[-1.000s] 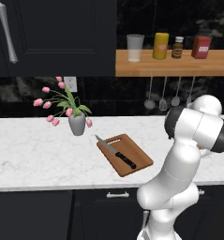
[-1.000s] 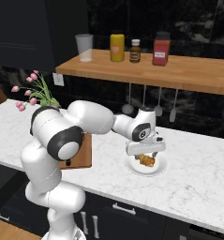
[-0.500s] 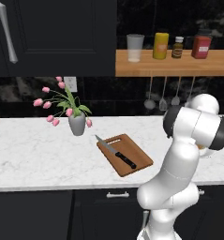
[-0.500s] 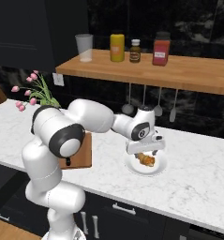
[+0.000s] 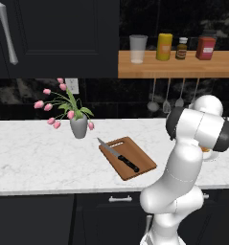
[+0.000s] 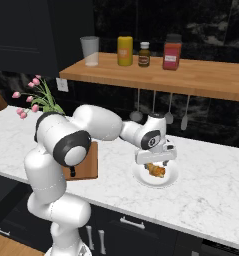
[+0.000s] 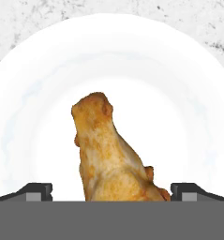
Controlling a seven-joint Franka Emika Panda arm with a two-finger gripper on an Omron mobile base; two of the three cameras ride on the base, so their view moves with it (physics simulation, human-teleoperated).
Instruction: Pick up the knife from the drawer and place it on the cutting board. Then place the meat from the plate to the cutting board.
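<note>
The knife (image 5: 118, 156) lies along the brown cutting board (image 5: 131, 158) on the counter, its black handle toward the front. The board (image 6: 90, 161) is mostly hidden behind my arm in the right base view. On the white plate (image 6: 169, 179) to the right of the board rests the yellowish-tan meat (image 6: 156, 172). My gripper (image 6: 155, 161) hangs open just over it, pointing down. In the hand view the meat (image 7: 108, 150) lies on the plate (image 7: 33, 98) between my two fingertips (image 7: 36, 191), which stand wide apart on either side of it. The drawer (image 5: 99, 206) below the counter is shut.
A grey vase of pink tulips (image 5: 77, 125) stands left of the board. A wooden shelf (image 6: 191, 75) above the counter carries a cup and several jars. Ladles (image 6: 168, 116) hang under it, behind the plate. Marble counter (image 6: 216, 190) stretches right of the plate.
The gripper has risen a little from the meat on the plate. Its jaws have stayed open. Knife and board have not moved.
</note>
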